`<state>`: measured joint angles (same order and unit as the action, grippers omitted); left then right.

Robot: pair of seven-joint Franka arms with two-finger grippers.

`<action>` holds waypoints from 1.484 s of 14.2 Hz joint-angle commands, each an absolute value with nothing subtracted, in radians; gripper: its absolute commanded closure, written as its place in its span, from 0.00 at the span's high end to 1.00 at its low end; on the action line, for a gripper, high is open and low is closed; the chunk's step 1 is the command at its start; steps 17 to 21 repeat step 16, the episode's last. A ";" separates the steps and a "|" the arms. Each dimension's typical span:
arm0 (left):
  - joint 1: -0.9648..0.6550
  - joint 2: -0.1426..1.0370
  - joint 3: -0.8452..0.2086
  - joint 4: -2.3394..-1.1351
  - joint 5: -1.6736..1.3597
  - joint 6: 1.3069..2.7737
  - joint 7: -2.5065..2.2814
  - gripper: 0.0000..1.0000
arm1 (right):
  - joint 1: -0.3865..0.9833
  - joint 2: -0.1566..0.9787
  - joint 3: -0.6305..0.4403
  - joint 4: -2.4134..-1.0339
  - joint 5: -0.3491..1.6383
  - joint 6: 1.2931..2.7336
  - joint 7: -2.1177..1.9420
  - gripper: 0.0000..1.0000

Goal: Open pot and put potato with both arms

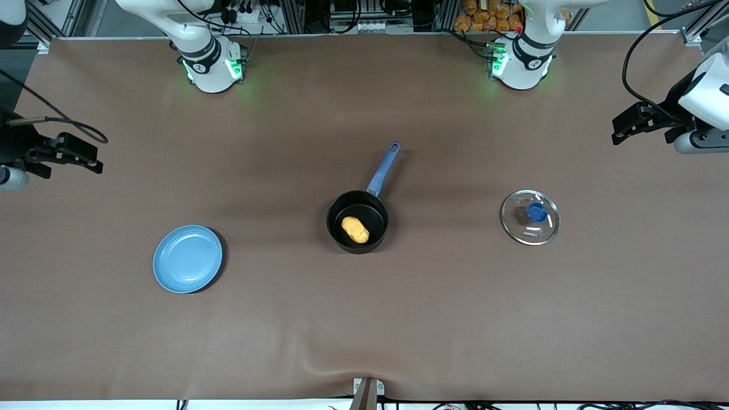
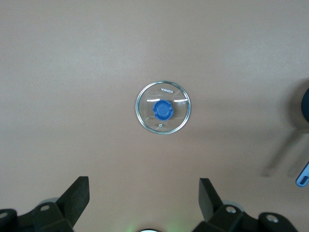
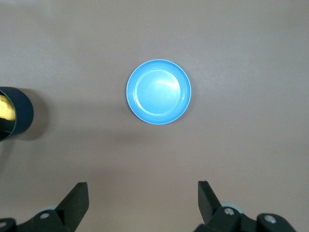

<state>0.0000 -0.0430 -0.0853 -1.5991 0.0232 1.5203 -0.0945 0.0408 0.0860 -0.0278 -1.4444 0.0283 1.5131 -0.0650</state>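
The black pot point(image 1: 376, 213) with its long blue handle point(image 1: 384, 168) stands uncovered mid-table. The yellow-orange potato point(image 1: 355, 229) lies inside it. The glass lid with a blue knob point(image 1: 531, 217) lies flat on the table toward the left arm's end, apart from the pot; it also shows in the left wrist view point(image 2: 163, 107). My left gripper point(image 1: 621, 130) is open and empty, raised over the table's edge at the left arm's end, as the left wrist view point(image 2: 144, 189) shows. My right gripper point(image 1: 94, 155) is open and empty, raised at the right arm's end, with the same showing in the right wrist view point(image 3: 143, 193).
A flat light-blue plate point(image 1: 187, 258) lies empty toward the right arm's end, nearer the front camera than the pot; it also shows in the right wrist view point(image 3: 159, 91). The pot's wall point(image 3: 20, 115) shows at that view's edge. The brown table cover has a wrinkle at its near edge point(image 1: 342, 364).
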 commanded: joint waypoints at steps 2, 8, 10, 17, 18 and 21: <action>0.006 -0.081 -0.095 -1.640 0.018 1.523 -0.086 1.00 | 0.040 -0.051 -0.020 -1.635 0.020 1.600 -0.060 1.00; 0.005 -0.084 -0.100 -1.617 0.020 1.520 -0.080 1.00 | 0.048 -0.026 -0.020 -1.605 0.018 1.595 -0.061 1.00; 0.008 -0.074 -0.100 -1.586 0.021 1.520 -0.064 1.00 | 0.048 -0.026 -0.020 -1.605 0.018 1.594 -0.061 1.00; 0.006 -0.051 -0.091 -1.542 0.020 1.516 -0.081 1.00 | 0.041 -0.025 -0.020 -1.605 0.017 1.592 -0.066 1.00; 0.006 -0.051 -0.091 -1.542 0.020 1.516 -0.081 1.00 | 0.041 -0.025 -0.020 -1.605 0.017 1.592 -0.066 1.00; 0.006 -0.051 -0.091 -1.542 0.020 1.516 -0.081 1.00 | 0.041 -0.025 -0.020 -1.605 0.017 1.592 -0.066 1.00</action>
